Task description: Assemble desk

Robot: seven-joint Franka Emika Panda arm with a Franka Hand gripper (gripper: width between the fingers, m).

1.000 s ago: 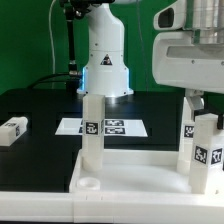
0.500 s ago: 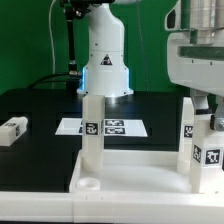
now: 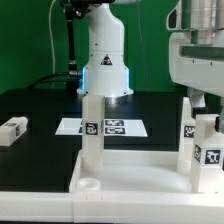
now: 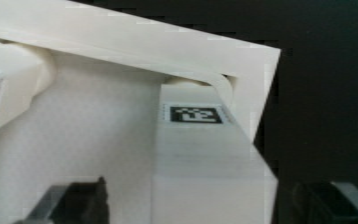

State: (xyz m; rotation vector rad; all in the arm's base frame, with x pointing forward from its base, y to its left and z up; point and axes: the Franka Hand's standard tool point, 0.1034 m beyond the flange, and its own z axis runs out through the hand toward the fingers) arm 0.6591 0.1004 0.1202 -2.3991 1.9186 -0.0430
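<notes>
The white desk tabletop (image 3: 130, 165) lies at the front with its rim up. One leg (image 3: 92, 135) stands upright in its far left corner, and an empty round socket (image 3: 88, 185) shows at the near left. Two tagged legs (image 3: 188, 130) (image 3: 207, 150) stand upright at the exterior view's right. My gripper (image 3: 203, 108) hangs right over them. In the wrist view a tagged leg (image 4: 208, 160) rises from the tabletop's corner (image 4: 105, 60) between my dark fingers (image 4: 78, 200). The jaws straddle that leg, open, with a gap at both sides.
A loose leg (image 3: 12, 130) lies on the black table at the exterior view's left. The marker board (image 3: 112, 127) lies flat behind the tabletop. The arm's white base (image 3: 105, 60) stands at the back, before a green backdrop.
My gripper has turned in place since a second ago. The legs and the tabletop stay where they were.
</notes>
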